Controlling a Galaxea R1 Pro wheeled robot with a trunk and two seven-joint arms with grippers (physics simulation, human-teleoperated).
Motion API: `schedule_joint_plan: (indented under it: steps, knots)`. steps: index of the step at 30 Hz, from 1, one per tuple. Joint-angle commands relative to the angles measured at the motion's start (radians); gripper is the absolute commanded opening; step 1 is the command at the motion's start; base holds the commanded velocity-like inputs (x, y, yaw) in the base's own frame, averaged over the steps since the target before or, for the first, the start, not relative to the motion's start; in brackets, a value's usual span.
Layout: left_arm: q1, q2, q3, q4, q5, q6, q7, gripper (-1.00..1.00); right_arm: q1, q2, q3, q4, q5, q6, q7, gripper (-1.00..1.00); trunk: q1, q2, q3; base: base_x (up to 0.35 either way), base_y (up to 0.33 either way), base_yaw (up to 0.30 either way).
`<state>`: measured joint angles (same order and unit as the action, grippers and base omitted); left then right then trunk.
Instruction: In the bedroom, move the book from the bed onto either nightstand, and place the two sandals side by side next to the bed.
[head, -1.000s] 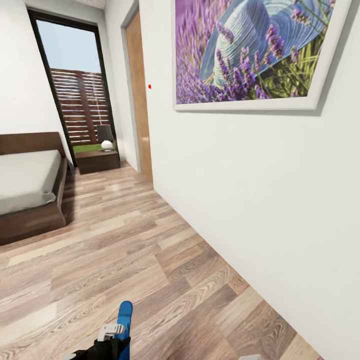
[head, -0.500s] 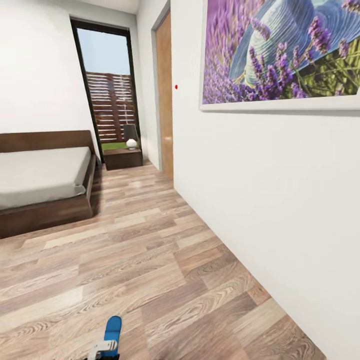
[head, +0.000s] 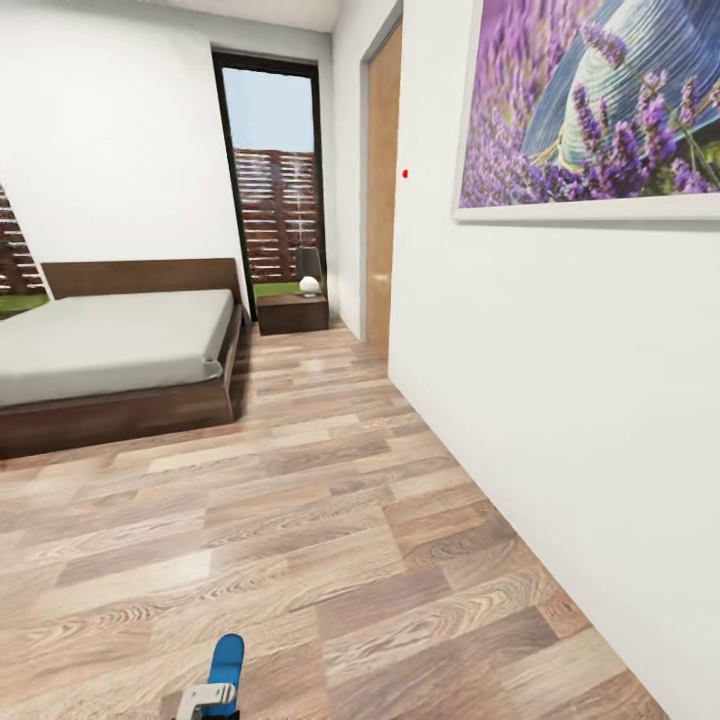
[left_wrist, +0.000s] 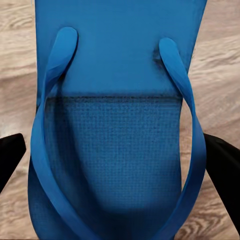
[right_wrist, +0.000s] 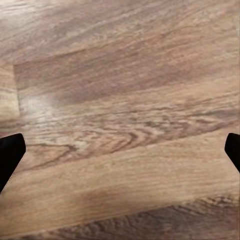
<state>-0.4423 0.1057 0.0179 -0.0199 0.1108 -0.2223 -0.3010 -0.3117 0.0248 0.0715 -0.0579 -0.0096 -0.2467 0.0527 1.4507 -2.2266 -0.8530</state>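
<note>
One bright blue sandal (head: 226, 662) sticks up at the bottom edge of the head view, held in my left gripper (head: 210, 694). In the left wrist view the sandal (left_wrist: 117, 100) lies sole and straps between the black fingers (left_wrist: 10, 155), so the left gripper (left_wrist: 115, 160) is shut on it. The right gripper (right_wrist: 120, 152) is open over bare floor planks, its fingertips (right_wrist: 10, 155) far apart. The bed (head: 110, 345) stands at the left, with a dark nightstand (head: 292, 312) beyond it by the window. The book is out of view.
A white wall (head: 560, 400) with a lavender picture (head: 600, 100) runs close along my right. A wooden door (head: 380, 200) is set in it further on. A small lamp (head: 309, 270) stands on the nightstand. Wood-plank floor (head: 300, 500) stretches ahead to the bed.
The head view has swung left, so the bed, window and nightstand sit further right and more of the bed shows. The sandal in my left gripper sits lower in the picture.
</note>
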Motion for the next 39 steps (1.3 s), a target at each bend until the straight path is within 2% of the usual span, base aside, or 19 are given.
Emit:
schedule_joint_plan:
  steps: [1, 7, 39]
  knots:
    - [-0.001, -0.004, 0.002, 0.001, 0.010, 0.000, -0.006, -1.00, -0.001, 0.000, 0.007, 0.001, -0.001, -0.003, 0.000, 1.00, 0.000, 0.000, -0.001, 0.000, 0.000, 0.293]
    - [-0.001, -0.010, 0.002, 0.002, 0.010, 0.000, -0.006, -1.00, -0.001, 0.000, 0.007, 0.001, -0.001, -0.003, 0.000, 1.00, 0.000, 0.000, -0.001, 0.000, 0.000, 0.293]
    - [-0.001, -0.012, 0.002, 0.002, 0.010, 0.000, -0.007, -1.00, 0.000, 0.000, 0.007, 0.017, 0.000, -0.003, 0.002, 1.00, 0.000, 0.000, -0.001, 0.000, 0.000, 0.279]
